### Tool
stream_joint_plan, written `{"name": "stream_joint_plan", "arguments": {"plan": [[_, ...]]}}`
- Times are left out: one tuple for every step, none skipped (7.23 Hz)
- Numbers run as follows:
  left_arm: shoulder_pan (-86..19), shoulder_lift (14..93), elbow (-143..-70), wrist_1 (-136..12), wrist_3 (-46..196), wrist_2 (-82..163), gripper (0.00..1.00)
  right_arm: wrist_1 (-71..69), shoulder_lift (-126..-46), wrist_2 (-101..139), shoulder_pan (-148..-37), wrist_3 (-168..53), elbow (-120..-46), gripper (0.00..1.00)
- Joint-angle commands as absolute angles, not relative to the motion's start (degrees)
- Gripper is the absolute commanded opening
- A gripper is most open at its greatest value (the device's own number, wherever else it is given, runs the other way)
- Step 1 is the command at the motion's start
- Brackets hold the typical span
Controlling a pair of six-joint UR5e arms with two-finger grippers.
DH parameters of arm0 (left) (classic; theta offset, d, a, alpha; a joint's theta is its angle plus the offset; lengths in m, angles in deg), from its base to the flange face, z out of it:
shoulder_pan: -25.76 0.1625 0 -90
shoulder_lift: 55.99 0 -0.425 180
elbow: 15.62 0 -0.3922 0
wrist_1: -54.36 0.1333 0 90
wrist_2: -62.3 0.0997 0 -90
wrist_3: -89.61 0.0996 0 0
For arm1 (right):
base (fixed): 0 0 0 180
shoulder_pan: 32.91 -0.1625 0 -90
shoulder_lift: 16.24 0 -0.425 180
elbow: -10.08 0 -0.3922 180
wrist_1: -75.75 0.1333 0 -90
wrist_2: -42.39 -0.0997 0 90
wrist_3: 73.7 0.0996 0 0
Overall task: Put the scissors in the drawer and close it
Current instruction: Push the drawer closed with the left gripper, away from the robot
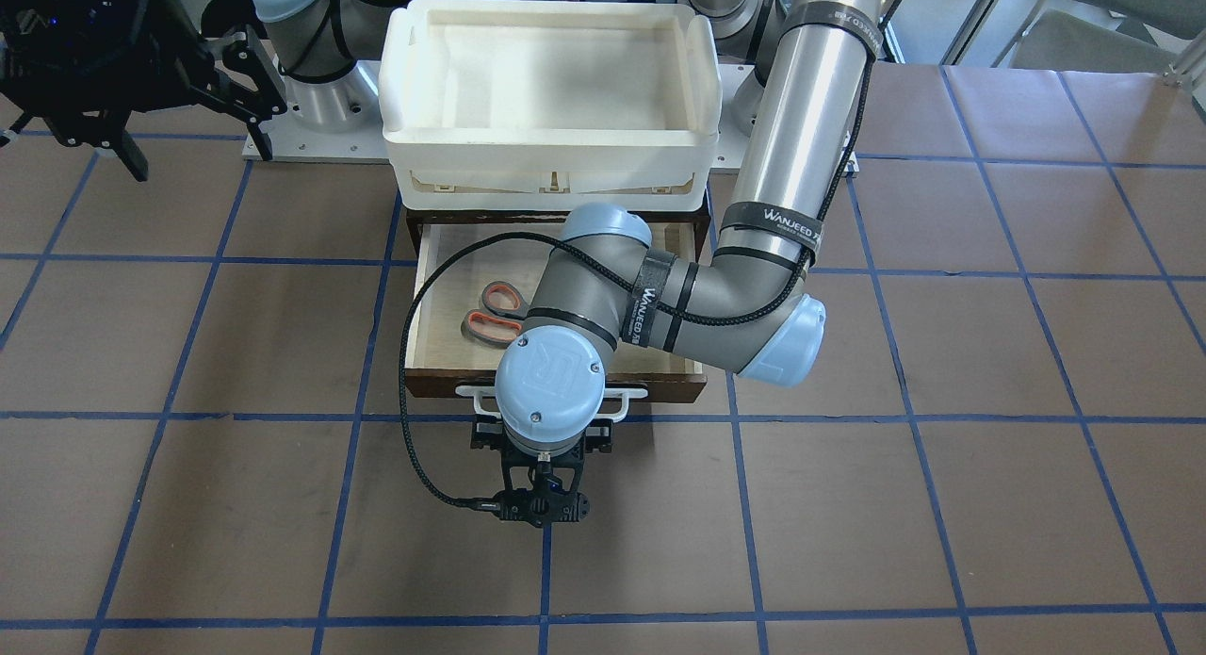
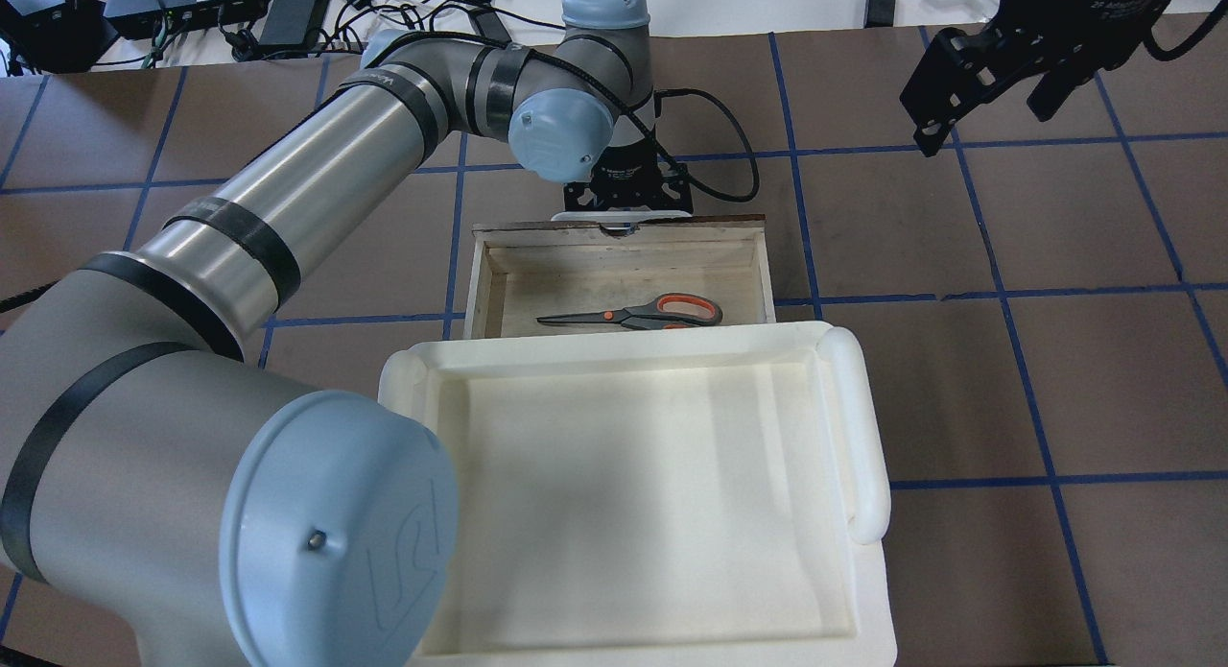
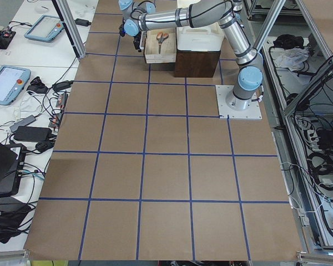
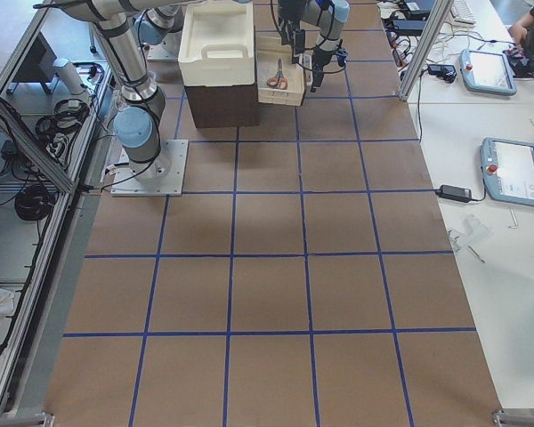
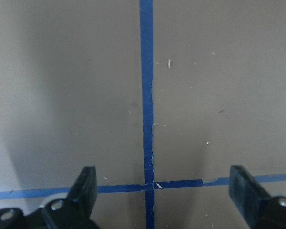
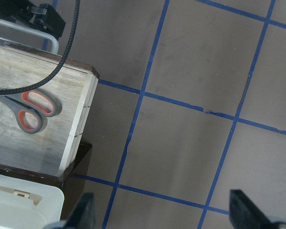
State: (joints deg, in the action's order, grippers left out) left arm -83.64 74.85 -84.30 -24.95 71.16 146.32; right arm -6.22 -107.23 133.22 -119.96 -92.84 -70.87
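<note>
Small grey-handled scissors (image 2: pixel 633 313) with orange-red loop linings are lying inside the open pale plywood drawer (image 2: pixel 710 227), blades parallel to its dark brown front. The left gripper (image 5: pixel 162 181), fingers spread, is hovering just outside the drawer's white bar handle (image 1: pixel 629 392); the right gripper (image 6: pixel 163 207), likewise spread, is hanging well off to the drawer's side, leaving the left nearer for the closing push

Bright, even light from overhead fills all views, and the surface (image 1: pixel 942 353) carries only soft shadows beneath the left arm (image 1: pixel 801 165). The white tray (image 2: pixel 868 417) glares, nearly washed out. In its wrist view the left tool (image 5: pixel 163 179) looks blurred, close to the lens.
</note>
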Motion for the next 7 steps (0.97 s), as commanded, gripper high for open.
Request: {"name": "stream_joint_plan", "arguments": {"plan": [[-83.75, 72.95, -84.62, -28.24, 70.71, 146.24, 1.0, -6.07, -106.94, 133.27, -119.75, -92.86, -70.87, 1.0], [-84.1, 72.07, -84.88, -29.3, 70.71, 146.32, 1.0, -6.07, -107.11, 133.18, -119.75, -92.95, -70.87, 1.0], [-84.19, 70.76, -85.23, -32.96, 70.71, 147.28, 1.0, -6.16, -107.03, 133.1, -119.75, -92.95, -70.87, 1.0], [-84.54, 69.96, -86.28, -33.26, 70.63, 147.47, 1.0, -6.07, -107.12, 133.1, -119.84, -92.95, -70.87, 1.0], [-84.71, 68.74, -87.68, -33.52, 70.63, 148.86, 1.0, -6.07, -107.12, 133.1, -119.92, -92.95, -70.87, 1.0], [-84.8, 67.51, -88.91, -34.83, 70.63, 149.14, 1.0, -5.99, -107.12, 133.1, -119.92, -92.86, -70.87, 1.0], [-84.8, 66.1, -91.01, -35.54, 70.54, 149.4, 1.0, -5.98, -107.12, 133.1, -119.84, -92.95, -70.87, 1.0]]}}
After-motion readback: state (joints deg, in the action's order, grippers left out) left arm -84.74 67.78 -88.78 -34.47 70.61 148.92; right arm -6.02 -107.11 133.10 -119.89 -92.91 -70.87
